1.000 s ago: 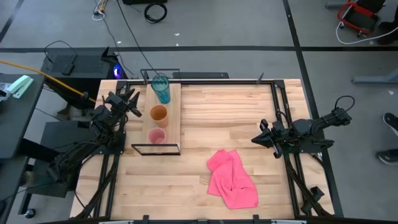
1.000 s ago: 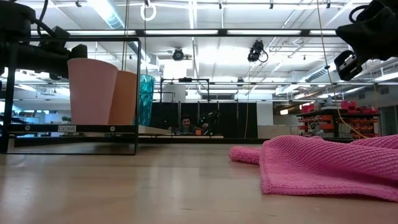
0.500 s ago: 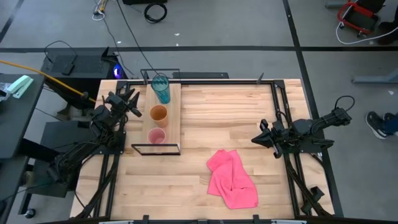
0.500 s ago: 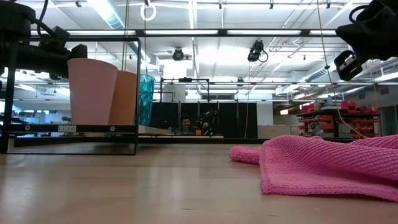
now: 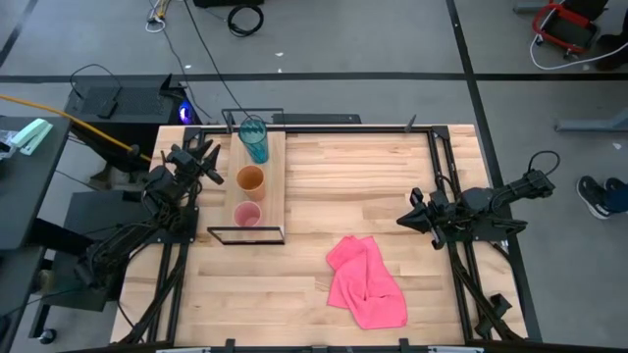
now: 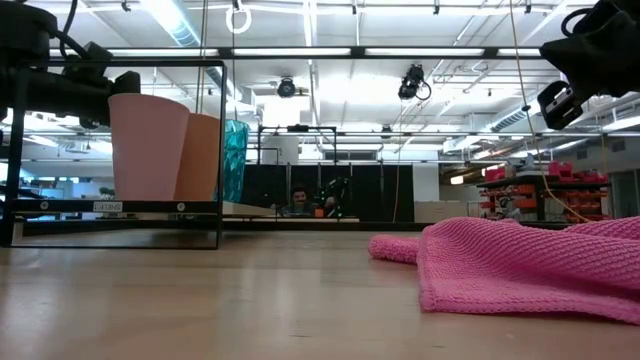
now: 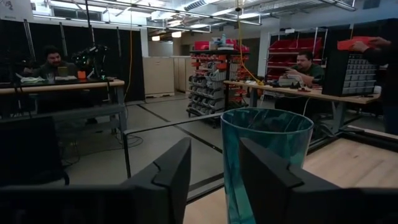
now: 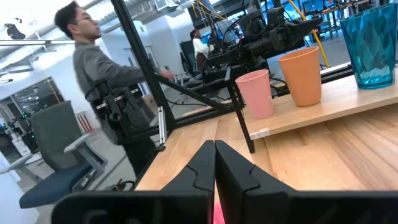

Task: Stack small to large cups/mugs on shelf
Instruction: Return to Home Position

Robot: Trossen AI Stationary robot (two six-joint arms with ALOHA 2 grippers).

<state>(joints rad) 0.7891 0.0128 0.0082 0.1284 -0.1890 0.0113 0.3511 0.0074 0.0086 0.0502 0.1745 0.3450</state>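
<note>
High view puts the teal cup (image 5: pixel 253 138), orange cup (image 5: pixel 251 178) and pink cup (image 5: pixel 247 215) in a spaced row on the shelf (image 5: pixel 277 186), upper left of the frame, largest at the top. We judge them light, smooth and easily tipped, so we would pinch one wall at the rim, gently. The left arm (image 5: pixel 182 176) sits just left of the shelf, jaws apart and empty. The right arm (image 5: pixel 461 211), mid-right, has its jaws closed on nothing.
</note>
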